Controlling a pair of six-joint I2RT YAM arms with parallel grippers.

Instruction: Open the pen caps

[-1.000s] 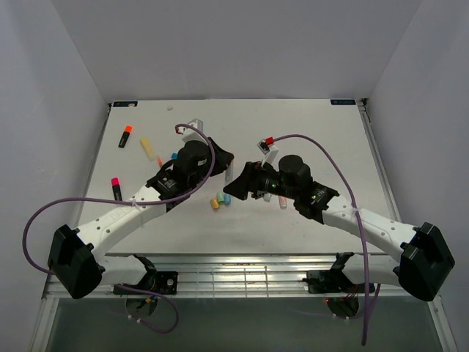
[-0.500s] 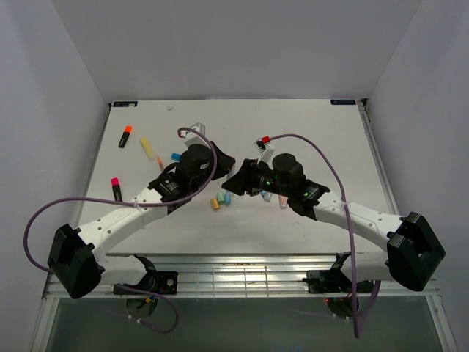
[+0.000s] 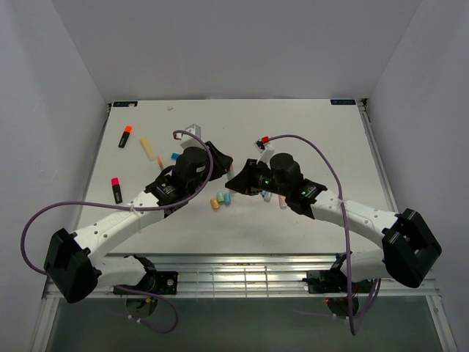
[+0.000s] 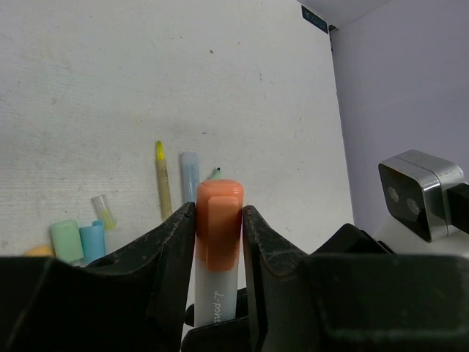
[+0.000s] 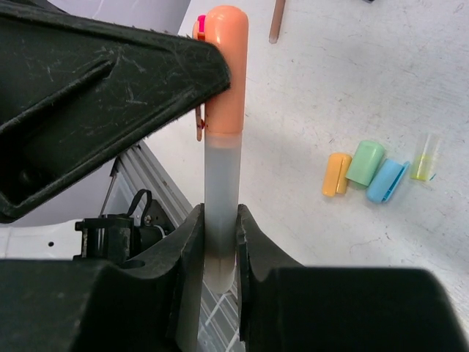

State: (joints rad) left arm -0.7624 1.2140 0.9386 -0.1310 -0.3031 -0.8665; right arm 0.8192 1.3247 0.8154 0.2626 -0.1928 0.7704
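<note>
Now, left gripper (image 3: 222,159): we see it clenched on the orange cap (image 4: 219,227), with one black finger (image 4: 172,257) pressed to each side of it
Right gripper (image 3: 238,180): we find it clamped round the pen (image 5: 220,191), its fingers (image 5: 192,257) tight on the pale translucent barrel, away from the cap
Pen: held off the table (image 3: 315,132) between the two grippers, which meet tip to tip over the middle of the surface; in the right wrist view it stands upright, cap uppermost
Orange cap: seated on the barrel, the seam between cap and barrel closed as far as we can tell
Loose caps (image 5: 365,163): four lie in a cluster on the table just beside the grippers, namely orange, green, blue and a clear yellowish one slightly apart
Near the cluster: in the left wrist view we see a thin yellow pen (image 4: 163,180) and a pale blue pen (image 4: 190,176) lying side by side
Far left of the table: a black marker with an orange end (image 3: 125,136), a yellow marker (image 3: 149,149) and a black marker with a pink end (image 3: 116,188), all well apart from the grippers
</note>
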